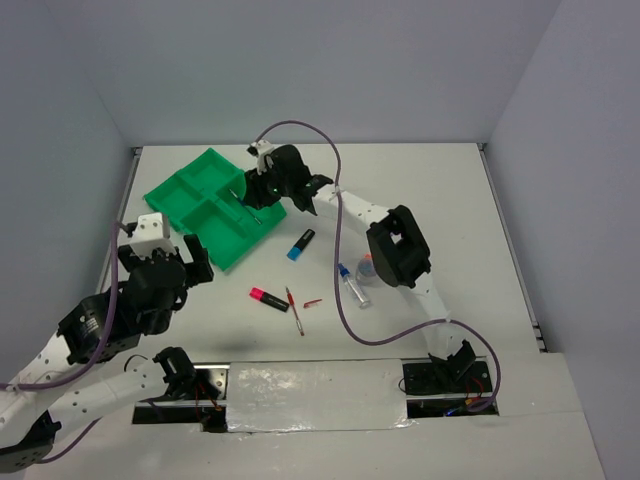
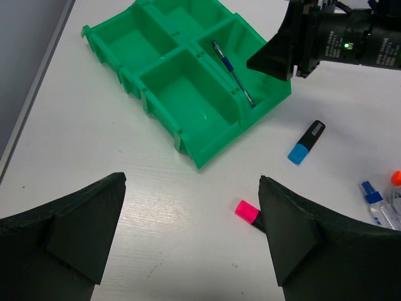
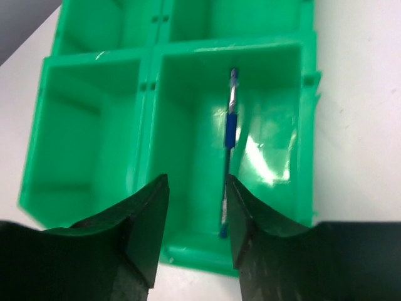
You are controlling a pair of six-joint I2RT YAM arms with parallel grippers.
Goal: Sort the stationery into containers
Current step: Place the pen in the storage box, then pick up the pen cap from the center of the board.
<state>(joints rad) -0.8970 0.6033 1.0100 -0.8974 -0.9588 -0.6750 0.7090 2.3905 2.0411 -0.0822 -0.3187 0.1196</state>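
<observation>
Blue pen is in the green tray, lying lengthwise in the compartment on the side facing the blue highlighter. The other three compartments look empty. I'd call that one item sorted, so it's early in the job.

Left to do, all on the bench off the tray's open side:
- blue highlighter, nearest the tray
- pink highlighter, further out
- red pen, with a small red bit just beside it
- blue-capped tube, beside the right arm
- something orange-ended next to the tube, too hidden to name

Right arm is stretched out to the tray. The right hand reaches in at a slant over the pen's compartment, fingers a narrow gap apart, above the pen's near end and gripping nothing.

Left hand hovers over the bench short of the tray's near corner, fingers spread wide and empty.
</observation>
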